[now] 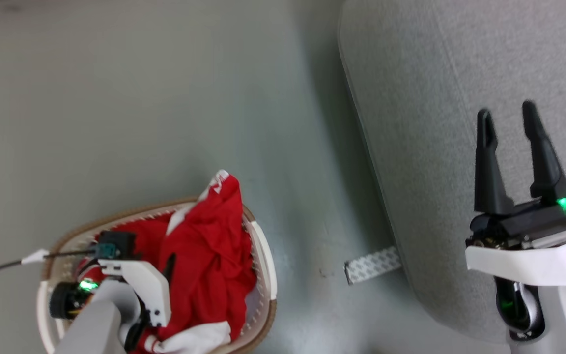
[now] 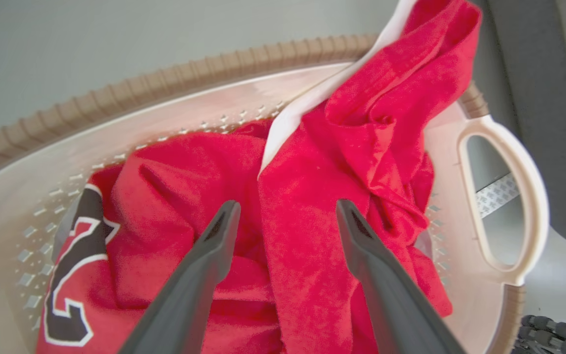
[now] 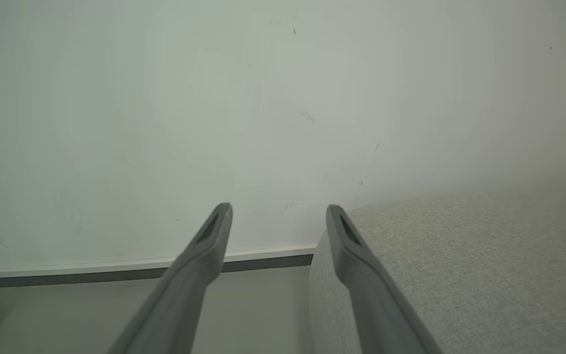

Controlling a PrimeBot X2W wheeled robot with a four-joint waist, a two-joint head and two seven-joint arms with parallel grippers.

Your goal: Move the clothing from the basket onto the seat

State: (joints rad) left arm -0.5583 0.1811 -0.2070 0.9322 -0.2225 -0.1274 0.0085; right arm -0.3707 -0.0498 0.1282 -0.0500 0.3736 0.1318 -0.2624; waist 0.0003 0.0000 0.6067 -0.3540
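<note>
— Down at 7 o'clock of the head view: the basket [image 1: 130,209] on the floor [image 1: 165,98]. The clothing [image 1: 209,255] is heaped inside, one tip hanging over the rim at 12. Which arm is nearer?

— Left one. The left gripper [image 2: 287,206] hangs over the heap, fingers spread wide, nothing between them. Red cloth lies dead ahead of the tips, just beside them. Contact: cannot tell.

— Axis of the cloth?

— Left wrist view: a raised fold runs from 1 o'clock down to 6, passing through the gap between the fingers. They straddle it crosswise; good for a pinch, I judge.

— Other arm?

— The right gripper [image 1: 506,112] sits at 3 o'clock of the head view, likewise spread and empty, over the seat [image 1: 460,73]. Well apart from the basket.

— Anything in the way?

— The handle [image 2: 523,196] at 3 o'clock in the wrist view. A garment with a black-and-white numeral [image 2: 74,275] at 8 may drag along. The draped tip could catch the rim on lifting. A strip of tape [image 1: 372,264] lies flat on the floor between basket and seat; no concern.
</note>
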